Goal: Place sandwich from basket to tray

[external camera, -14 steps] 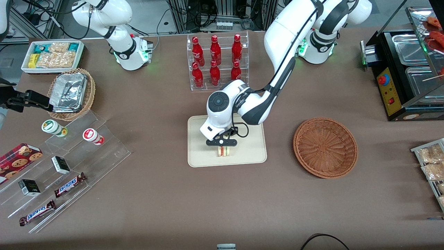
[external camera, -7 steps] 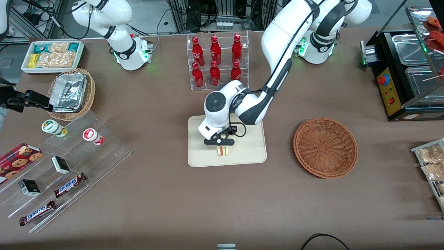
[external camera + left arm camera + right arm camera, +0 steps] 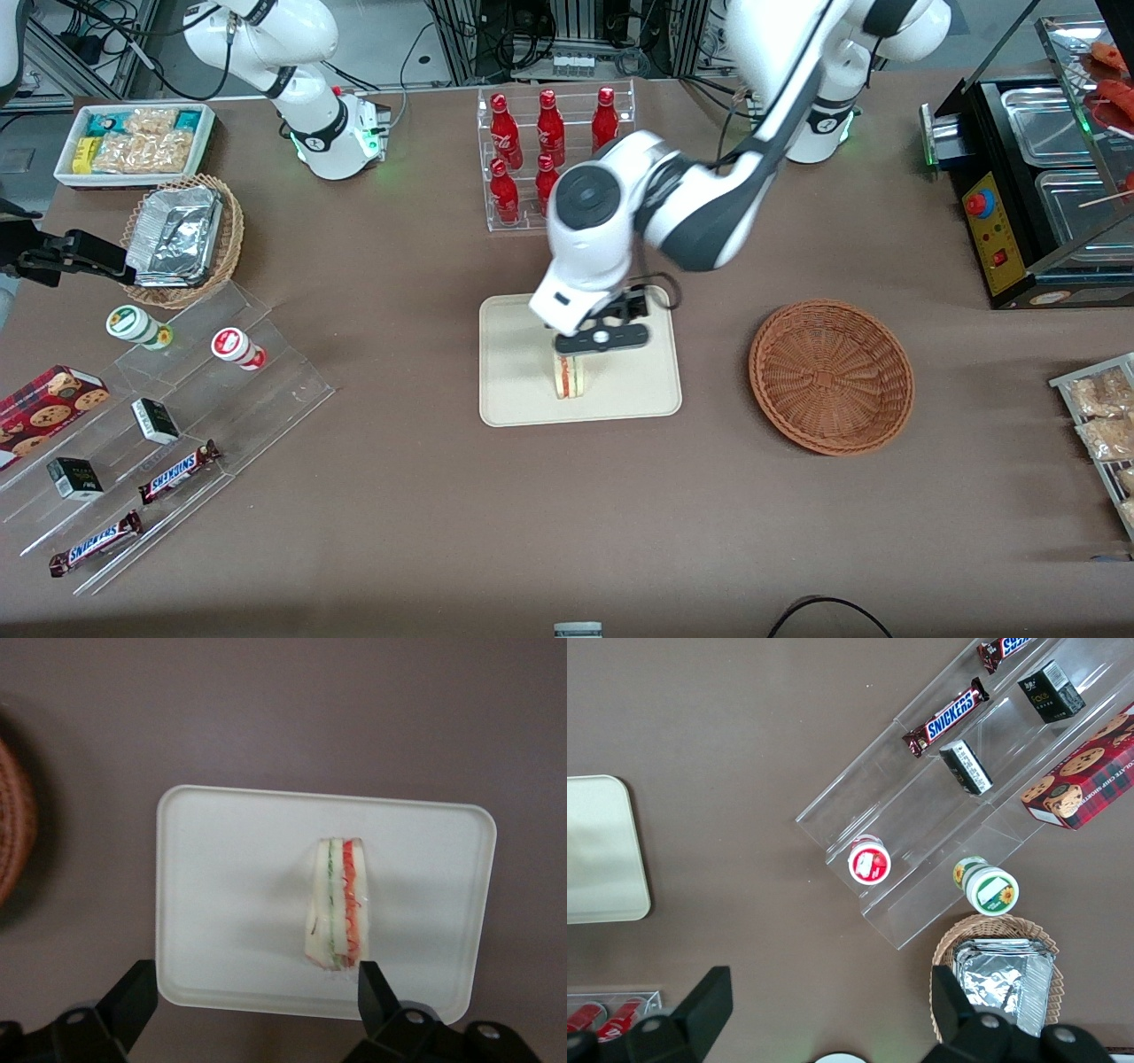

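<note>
The sandwich [image 3: 570, 377] [image 3: 337, 904], a white wedge with red and green filling layers, stands on its edge on the cream tray [image 3: 523, 390] [image 3: 230, 904], near the tray's middle. My gripper [image 3: 601, 340] [image 3: 257, 992] hangs high above the tray, open, with nothing between its black fingers [image 3: 133, 997]. The reddish-brown woven basket [image 3: 831, 376] [image 3: 13, 833] lies empty beside the tray, toward the working arm's end of the table.
A clear rack of red bottles [image 3: 554, 155] stands farther from the front camera than the tray. A clear stepped shelf with snack bars and boxes [image 3: 168, 425], a tan basket of foil containers [image 3: 182, 239] and a white snack box [image 3: 133, 142] lie toward the parked arm's end.
My gripper has let go of the sandwich and risen well above the tray. The sandwich stays standing on the tray.
</note>
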Available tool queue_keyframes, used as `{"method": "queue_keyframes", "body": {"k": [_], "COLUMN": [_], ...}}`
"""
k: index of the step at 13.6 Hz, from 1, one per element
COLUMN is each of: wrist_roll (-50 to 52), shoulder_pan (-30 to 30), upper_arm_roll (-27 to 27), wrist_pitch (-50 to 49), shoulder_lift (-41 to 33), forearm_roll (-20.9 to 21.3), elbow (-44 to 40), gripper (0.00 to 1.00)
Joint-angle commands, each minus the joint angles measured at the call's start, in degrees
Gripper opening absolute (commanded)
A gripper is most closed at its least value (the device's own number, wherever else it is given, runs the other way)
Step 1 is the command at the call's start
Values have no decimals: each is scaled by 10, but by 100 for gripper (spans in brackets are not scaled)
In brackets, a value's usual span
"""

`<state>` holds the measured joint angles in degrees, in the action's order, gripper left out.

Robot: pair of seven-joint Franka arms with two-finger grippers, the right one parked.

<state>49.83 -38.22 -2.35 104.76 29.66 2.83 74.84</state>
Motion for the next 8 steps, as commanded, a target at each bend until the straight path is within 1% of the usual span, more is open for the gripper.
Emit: {"method": "queue_keyframes", "body": {"k": [1, 3, 5, 7, 8], "wrist_roll": [2, -30, -139, -192, -234], "shoulder_pan": [52, 95, 139, 182, 204], "upper_arm_roll": [-4, -4, -4, -4, -3], "wrist_pitch": [-17, -22, -26, -26, -29], "shoulder_lift": [-95, -166, -251, -307, -334], "forearm_roll": [2, 3, 2, 0, -1], "elbow": [74, 135, 215, 261, 282], "gripper": [100, 100, 100, 100, 100]}}
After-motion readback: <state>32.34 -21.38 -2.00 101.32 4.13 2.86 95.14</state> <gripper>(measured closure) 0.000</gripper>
